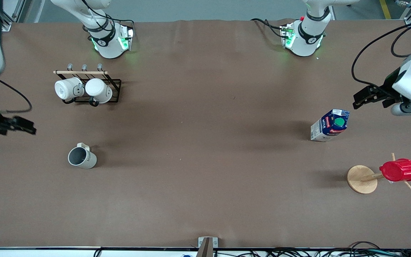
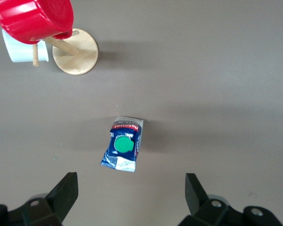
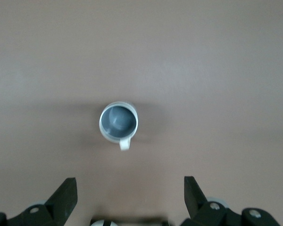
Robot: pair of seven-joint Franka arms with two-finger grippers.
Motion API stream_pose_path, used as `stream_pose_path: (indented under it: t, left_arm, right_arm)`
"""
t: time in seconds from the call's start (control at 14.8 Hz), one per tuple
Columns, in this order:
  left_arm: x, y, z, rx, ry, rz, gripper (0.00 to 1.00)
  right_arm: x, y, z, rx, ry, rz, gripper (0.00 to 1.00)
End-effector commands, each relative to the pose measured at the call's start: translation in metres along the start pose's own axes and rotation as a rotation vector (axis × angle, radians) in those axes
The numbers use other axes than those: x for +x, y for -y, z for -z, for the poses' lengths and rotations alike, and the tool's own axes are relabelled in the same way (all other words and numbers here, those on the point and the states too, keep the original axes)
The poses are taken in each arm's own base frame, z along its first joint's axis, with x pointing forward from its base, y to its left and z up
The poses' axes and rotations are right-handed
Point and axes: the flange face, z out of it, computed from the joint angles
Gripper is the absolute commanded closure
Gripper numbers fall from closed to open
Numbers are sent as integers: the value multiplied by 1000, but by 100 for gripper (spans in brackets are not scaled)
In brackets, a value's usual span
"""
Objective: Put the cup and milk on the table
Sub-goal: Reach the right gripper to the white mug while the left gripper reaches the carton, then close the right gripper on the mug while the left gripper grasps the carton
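This is a robot lab. Two white robot arm bases [image 1: 111, 41] are fixed on a big brown table [image 1: 205, 178]. Loose black cables [image 1: 316, 252] lie along the table's edge nearest the front camera.

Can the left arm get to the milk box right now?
Probably yes. The left gripper hangs open above the table beside the milk, which stands upright alone with nothing between them.

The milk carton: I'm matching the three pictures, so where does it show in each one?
Front view: the milk stands on the table toward the left arm's end, near the left hand.
Left wrist view: the milk is central, upright.
Right wrist view: not in it.
Shared landmark: the round wooden disc.
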Motion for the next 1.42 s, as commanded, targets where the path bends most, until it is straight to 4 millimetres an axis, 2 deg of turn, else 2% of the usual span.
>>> stream_pose_path:
  t: [0.0, 0.2, 0.34, 0.47, 0.74, 0.88, 1.15, 1.35]
  left_arm:
    - [-3, 15, -33, 20, -24, -19, 0]
    - [1, 21, -68, 18, -56, -19, 0]
    - [2, 21, -85, 16, -56, -19, 0]
    - [3, 21, -101, 9, -48, -15, 0]
    - [-3, 22, -143, 8, -49, -16, 0]
    - [-9, 21, -159, 8, -52, -19, 0]
    - [-19, 22, -185, 9, -59, -24, 0]
    - [-20, 24, -196, 9, -39, -24, 0]
  right_arm:
    - [-3, 0, -70, -15, -22, 43, 0]
    - [-3, 1, -140, -17, -23, 89, 0]
    - [-5, 4, -175, -18, -29, 102, 0]
    - [-3, 10, -198, -18, -34, 113, 0]
    - [-4, 15, -224, -19, -40, 131, 5]
    - [-5, 15, -232, -20, -44, 159, 12]
    - [-4, 15, -244, -22, -49, 163, 34]
    - [-3, 17, -245, -20, -49, 163, 59]
